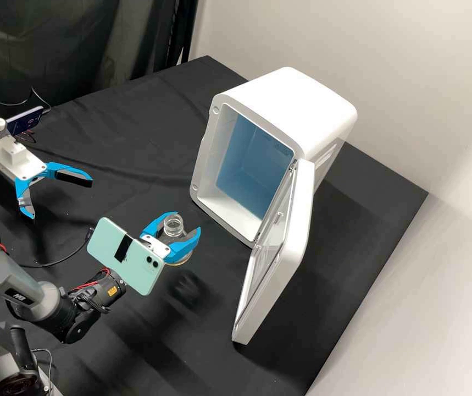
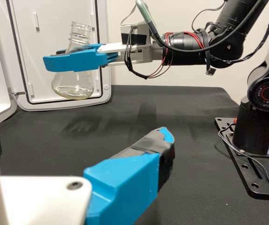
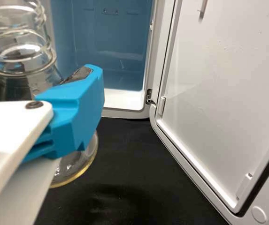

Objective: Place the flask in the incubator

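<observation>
A clear glass flask (image 1: 174, 224) hangs upright a little above the black bench, just in front of the white incubator (image 1: 301, 110). My right gripper (image 1: 176, 232) is shut on the flask around its sloping body below the neck; the left wrist view shows this grip (image 2: 73, 63) side-on, with the flask (image 2: 75, 70) clear of the bench. The incubator's door (image 1: 285, 247) stands wide open, its blue inside (image 3: 115, 42) bare. In the right wrist view the flask (image 3: 17, 51) sits beside my blue finger (image 3: 73, 108). My left gripper (image 1: 59, 197) is open at the far left.
A mint-green phone (image 1: 126, 256) is strapped to the right arm's wrist. The right arm's base (image 2: 265, 122) and cables stand on the bench's near side. The open door (image 3: 219, 93) juts out to the right of the flask. The bench ends close behind the incubator.
</observation>
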Robot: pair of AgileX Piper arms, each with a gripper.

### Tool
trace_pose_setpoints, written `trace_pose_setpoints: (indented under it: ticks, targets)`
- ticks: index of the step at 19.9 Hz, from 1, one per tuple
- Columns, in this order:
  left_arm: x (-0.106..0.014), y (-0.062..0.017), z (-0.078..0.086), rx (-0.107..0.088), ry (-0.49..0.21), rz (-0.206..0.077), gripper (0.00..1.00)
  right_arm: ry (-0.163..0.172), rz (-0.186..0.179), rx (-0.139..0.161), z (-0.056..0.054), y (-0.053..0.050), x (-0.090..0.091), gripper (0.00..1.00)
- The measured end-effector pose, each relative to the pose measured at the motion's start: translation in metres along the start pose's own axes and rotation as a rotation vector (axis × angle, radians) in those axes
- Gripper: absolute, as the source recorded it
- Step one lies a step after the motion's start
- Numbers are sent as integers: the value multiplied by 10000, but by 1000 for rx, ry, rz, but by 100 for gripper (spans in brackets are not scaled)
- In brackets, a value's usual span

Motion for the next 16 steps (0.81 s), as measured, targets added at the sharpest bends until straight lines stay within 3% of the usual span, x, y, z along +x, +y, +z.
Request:
trace_pose_setpoints:
  ticks: [13, 16]
  targets:
    - [0, 0, 0, 2, 0, 0, 100, 18, -23, 3, -33, -41, 13, 0]
    - [2, -1, 8, 5, 0, 0, 100, -6, -45, 29, -10, -109, 55, 0]
